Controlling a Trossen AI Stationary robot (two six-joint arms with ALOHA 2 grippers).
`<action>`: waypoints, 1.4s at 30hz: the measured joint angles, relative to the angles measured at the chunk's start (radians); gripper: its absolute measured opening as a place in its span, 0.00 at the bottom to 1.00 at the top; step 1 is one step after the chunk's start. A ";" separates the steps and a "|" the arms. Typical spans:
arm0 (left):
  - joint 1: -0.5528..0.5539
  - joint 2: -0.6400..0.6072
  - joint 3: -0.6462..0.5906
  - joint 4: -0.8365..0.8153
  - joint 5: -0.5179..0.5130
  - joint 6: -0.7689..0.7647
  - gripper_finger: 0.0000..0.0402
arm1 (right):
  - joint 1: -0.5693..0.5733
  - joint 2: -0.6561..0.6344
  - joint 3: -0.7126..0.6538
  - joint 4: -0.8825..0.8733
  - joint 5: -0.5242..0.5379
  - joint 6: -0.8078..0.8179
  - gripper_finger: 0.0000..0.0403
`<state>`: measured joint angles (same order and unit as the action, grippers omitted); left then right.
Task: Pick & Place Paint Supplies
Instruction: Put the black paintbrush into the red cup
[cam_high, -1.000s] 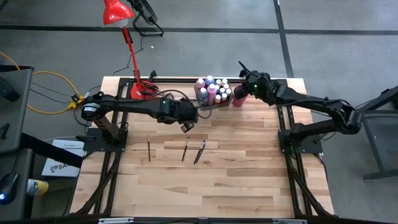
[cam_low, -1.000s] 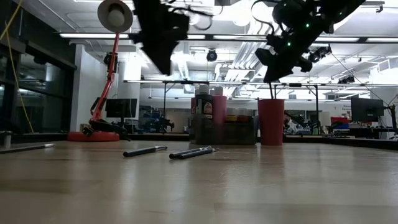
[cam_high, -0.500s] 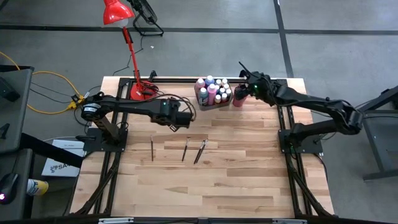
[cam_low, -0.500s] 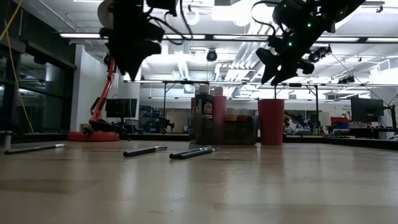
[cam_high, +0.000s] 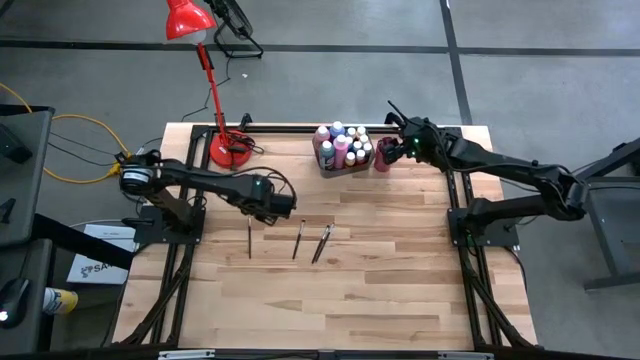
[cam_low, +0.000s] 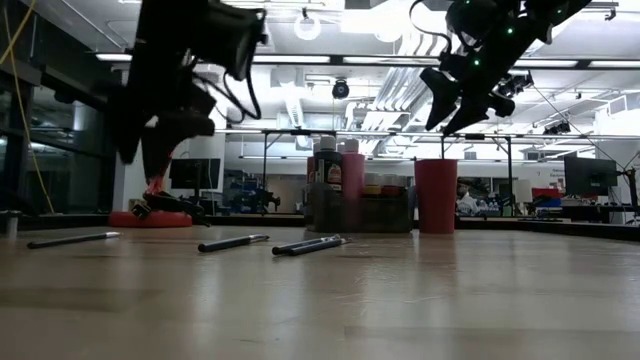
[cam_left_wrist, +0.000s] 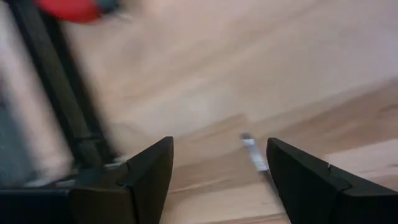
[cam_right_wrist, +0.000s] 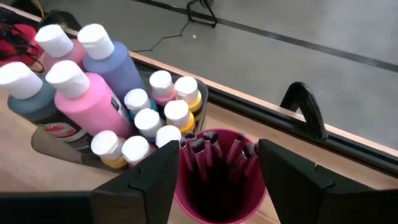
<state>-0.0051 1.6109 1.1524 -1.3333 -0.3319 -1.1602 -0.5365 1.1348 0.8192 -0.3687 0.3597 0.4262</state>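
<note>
Seen from above, a wooden surface (cam_high: 330, 290) carries 4 loose paintbrushes (cam_high: 300, 238) near its middle. The left gripper (cam_high: 283, 203) hovers just above them, fingers (cam_left_wrist: 149, 174) spread and empty. At the far edge, paint bottles (cam_high: 340, 148) fill a grey bin (cam_right_wrist: 59, 144). Beside it, the right gripper (cam_high: 403, 146) hangs over a red cup (cam_right_wrist: 217, 180) of brushes, fingers released.

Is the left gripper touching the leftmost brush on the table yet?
Apart. The low view shows the left gripper hanging well above the leftmost brush, which lies flat on the table with open space between them.
</note>
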 joint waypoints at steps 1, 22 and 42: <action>-0.004 -0.018 -0.035 0.055 0.018 -0.007 0.62 | 0.000 -0.002 0.000 -0.002 -0.001 0.000 0.53; -0.007 -0.087 -0.337 0.518 0.166 -0.155 0.62 | 0.000 -0.007 0.000 0.006 -0.046 0.000 0.53; 0.136 -0.087 -0.364 0.651 0.189 -0.057 0.47 | 0.000 -0.006 0.000 -0.002 -0.051 0.000 0.53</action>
<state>0.1307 1.5234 0.7883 -0.6821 -0.1427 -1.2176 -0.5365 1.1286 0.8192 -0.3704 0.3092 0.4259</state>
